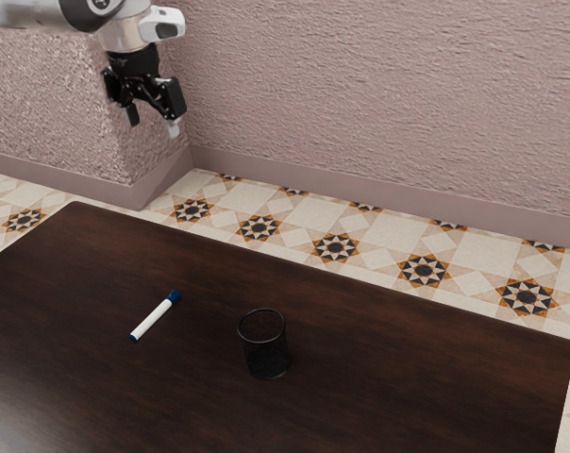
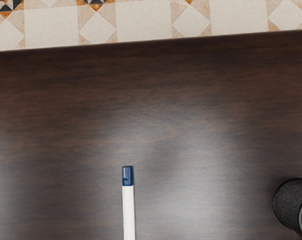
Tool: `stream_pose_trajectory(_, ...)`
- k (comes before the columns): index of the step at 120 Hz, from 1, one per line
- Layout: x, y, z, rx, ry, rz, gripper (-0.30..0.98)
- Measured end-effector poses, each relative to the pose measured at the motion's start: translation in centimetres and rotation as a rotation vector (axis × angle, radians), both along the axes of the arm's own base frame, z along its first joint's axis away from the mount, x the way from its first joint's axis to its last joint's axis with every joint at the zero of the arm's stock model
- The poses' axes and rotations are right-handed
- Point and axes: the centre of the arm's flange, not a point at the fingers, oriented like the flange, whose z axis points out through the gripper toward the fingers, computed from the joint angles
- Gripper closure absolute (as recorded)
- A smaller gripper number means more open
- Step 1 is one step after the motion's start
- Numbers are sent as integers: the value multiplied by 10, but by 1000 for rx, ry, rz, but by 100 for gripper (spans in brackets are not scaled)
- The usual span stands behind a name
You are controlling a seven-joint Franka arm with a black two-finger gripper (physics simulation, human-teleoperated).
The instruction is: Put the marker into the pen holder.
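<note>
Jaws hang released, and the white marker [image 1: 153,320] is blue at both ends.

Beyond the far edge of my dark, wood-grained counter [image 1: 389,377], I see a rough plaster wall [image 1: 389,104] in dusty pink, with a smooth mauve baseboard [image 1: 360,209] along its foot. At the exterior view's left the wall juts out in a corner. The floor [image 1: 379,242] is cream tile, patterned with pale diamonds and eight-pointed stars in black and orange. Soft light lies in a hazy sheen across the brown grain before me.
</note>
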Motion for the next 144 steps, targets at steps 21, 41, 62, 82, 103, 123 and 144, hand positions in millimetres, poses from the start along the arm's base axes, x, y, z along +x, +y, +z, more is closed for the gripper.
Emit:
stream_pose_trajectory(21, -15, -9, -8, -11, 36, -25, 0)
stream_pose_trajectory(41, -19, -2, -140, 20, 256, -47, 0)
stream_pose_trajectory(62, 2, 20, -284, 49, 347, -78, 0)
stream_pose_trajectory(82, 3, 25, -331, 49, 304, -120, 0)
stream_pose_trajectory(103, -18, 35, -364, -10, 264, -86, 0)
stream_pose_trajectory(123, -42, 41, -357, -46, 127, -59, 0)
stream_pose_trajectory(144, -35, 54, -373, -51, 25, -51, 0)
